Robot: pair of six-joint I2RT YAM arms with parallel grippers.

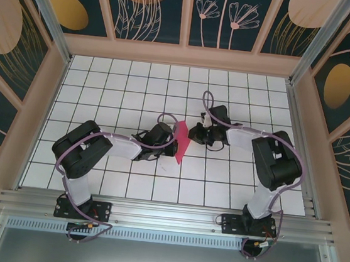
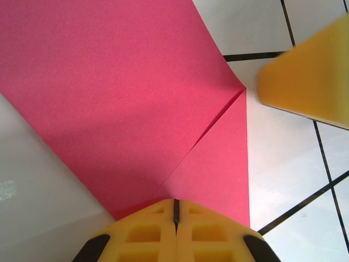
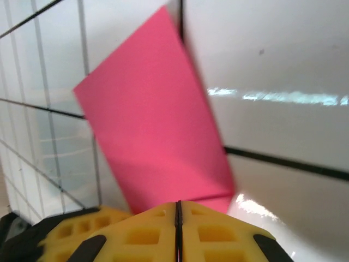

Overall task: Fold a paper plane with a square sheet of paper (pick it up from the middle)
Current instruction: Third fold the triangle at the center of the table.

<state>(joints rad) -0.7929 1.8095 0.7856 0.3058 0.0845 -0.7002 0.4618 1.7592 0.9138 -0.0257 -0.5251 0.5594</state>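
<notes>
**Q:** White tiles cover the table point(image 1: 103, 91), with patterned walls point(image 1: 145, 7) round it. Where's the pink paper point(image 1: 182, 141)?

**Me:** Mid-table, between my two grippers. From above it reads as a slim strip. Its long axis runs far to near, broader at the far end and narrowing toward my bases.

**Q:** And your grip?

**Me:** My left gripper point(image 2: 175, 203) is pinched tight on one edge, with a diagonal fold edge point(image 2: 210, 128) just ahead of it. My right gripper point(image 3: 178, 204) is slightly open beside the opposite side.
</notes>
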